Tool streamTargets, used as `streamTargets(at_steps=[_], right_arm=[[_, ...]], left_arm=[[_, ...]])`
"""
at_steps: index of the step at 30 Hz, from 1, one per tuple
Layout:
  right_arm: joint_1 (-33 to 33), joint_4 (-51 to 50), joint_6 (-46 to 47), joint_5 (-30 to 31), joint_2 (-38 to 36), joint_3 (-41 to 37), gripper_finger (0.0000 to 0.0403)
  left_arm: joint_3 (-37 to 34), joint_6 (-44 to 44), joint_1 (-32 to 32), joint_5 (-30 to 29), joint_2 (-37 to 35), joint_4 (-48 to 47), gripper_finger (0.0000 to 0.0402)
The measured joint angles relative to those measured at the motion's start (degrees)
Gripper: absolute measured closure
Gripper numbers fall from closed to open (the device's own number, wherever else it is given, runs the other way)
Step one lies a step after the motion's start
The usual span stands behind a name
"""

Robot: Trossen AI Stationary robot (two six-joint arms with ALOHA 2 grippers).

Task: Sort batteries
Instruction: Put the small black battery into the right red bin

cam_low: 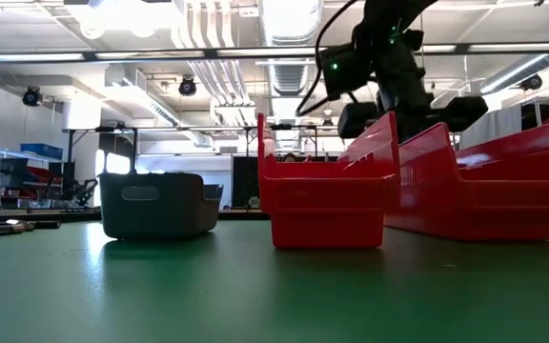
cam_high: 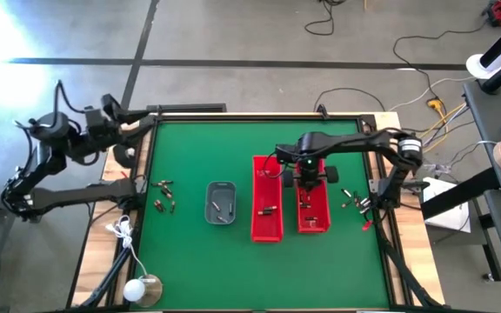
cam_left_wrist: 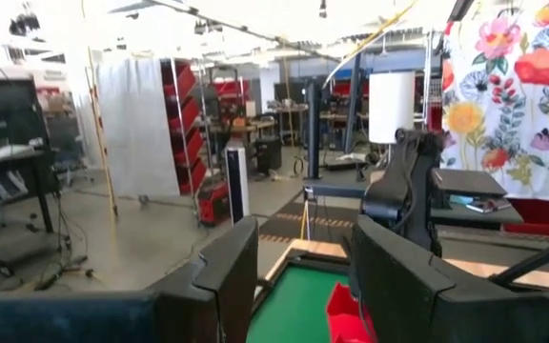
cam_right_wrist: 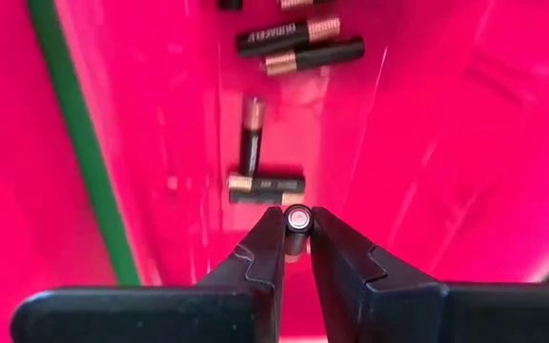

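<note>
My right gripper (cam_high: 307, 184) hangs over the right red bin (cam_high: 313, 211), fingers pointing down, shut on one small dark battery (cam_right_wrist: 297, 221). Several batteries (cam_right_wrist: 298, 43) lie on that bin's floor, and a few more lie in the left red bin (cam_high: 266, 204). Loose batteries also lie on the green mat at the left (cam_high: 165, 196) and at the right (cam_high: 352, 200). My left gripper (cam_left_wrist: 303, 252) is raised above the table's far left corner, open and holding nothing. My right gripper pinches the battery between the tips of its two fingers (cam_right_wrist: 267, 250), coming from above. The wrist view shows the battery end-on, its silvery end cap (cam_right_wrist: 297, 218) facing the camera, so it runs along the fingers. It hangs clear above the bin's floor.
A small grey tray (cam_high: 220, 202) stands left of the two red bins, with a few items in it. In the low view the grey tray (cam_low: 155, 203) and the bins (cam_low: 327, 186) stand side by side. Cables and a white object lie at the table's near left corner (cam_high: 137, 287).
</note>
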Motion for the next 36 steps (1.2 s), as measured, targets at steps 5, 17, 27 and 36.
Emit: streamTargets(at_steps=[5, 17, 27, 36], right_arm=[[-0.1, 0.1, -0.8, 3.1, 0.9, -0.5, 0.0365], [-2.3, 6.1, -1.4, 3.4, -0.3, -6.8, 0.0365], [-3.1, 10.6, -0.7, 1.4, -0.7, -10.9, 0.0365], [-4.2, 13.7, -1.1, 1.2, -0.5, -11.7, 0.0365]], left_arm=[[0.0, 0.7, 0.0, 0.0, -2.4, 0.0, 0.0251], [0.0, 0.3, 0.0, -0.3, -5.4, -1.7, 0.0251], [0.0, 0.7, 0.0, -3.3, -5.1, -1.6, 0.0251], [0.0, 0.7, 0.0, -3.5, -5.1, -1.4, 0.0251]])
